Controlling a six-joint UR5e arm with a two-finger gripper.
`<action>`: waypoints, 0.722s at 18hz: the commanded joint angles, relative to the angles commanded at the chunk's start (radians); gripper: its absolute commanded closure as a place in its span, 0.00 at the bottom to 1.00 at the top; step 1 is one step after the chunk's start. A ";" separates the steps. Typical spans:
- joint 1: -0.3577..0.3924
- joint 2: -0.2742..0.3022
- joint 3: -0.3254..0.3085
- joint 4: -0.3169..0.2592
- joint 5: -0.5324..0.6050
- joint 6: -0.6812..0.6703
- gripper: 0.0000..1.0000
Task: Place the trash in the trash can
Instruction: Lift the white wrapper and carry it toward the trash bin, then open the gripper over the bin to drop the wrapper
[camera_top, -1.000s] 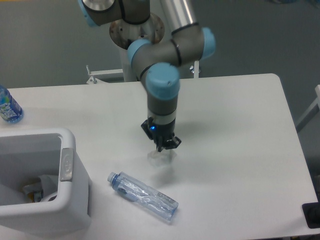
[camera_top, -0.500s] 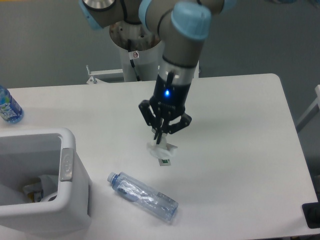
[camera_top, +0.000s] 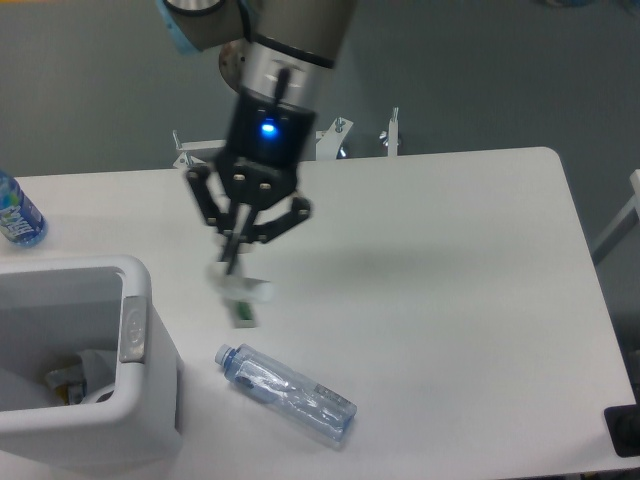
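Gripper: the gripper (camera_top: 234, 264) hangs above the white table (camera_top: 450, 260), just left of the frame's middle, fingers pointing down. A blue light glows on the wrist above it.
Grip state: the two fingers are pinched together on a small crumpled white paper scrap (camera_top: 241, 294), which dangles from the fingertips clear of the tabletop. A green strip shows at the scrap's lower end. The picture is somewhat blurred here.
Crushed bottle: a crushed clear plastic bottle (camera_top: 288, 393) with a pale blue cap lies on its side on the table, at about 5 o'clock from the gripper and apart from it. The cap end points toward 10 o'clock.
Trash can: a large white bin (camera_top: 140, 400) with a thick rounded rim sits at the lower left corner, at about 8 o'clock from the gripper. A grey oval handle inset shows on its right rim. Some pale items lie inside, too unclear to name.
Other bottle: an upright bottle with a bright blue label (camera_top: 17, 215) stands at the left edge, at 9 o'clock, well apart from the gripper.
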 joint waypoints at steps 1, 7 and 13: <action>-0.031 -0.012 0.006 0.002 0.000 -0.023 0.99; -0.196 -0.139 0.081 0.005 0.008 -0.049 0.95; -0.210 -0.153 0.109 0.005 0.006 -0.022 0.00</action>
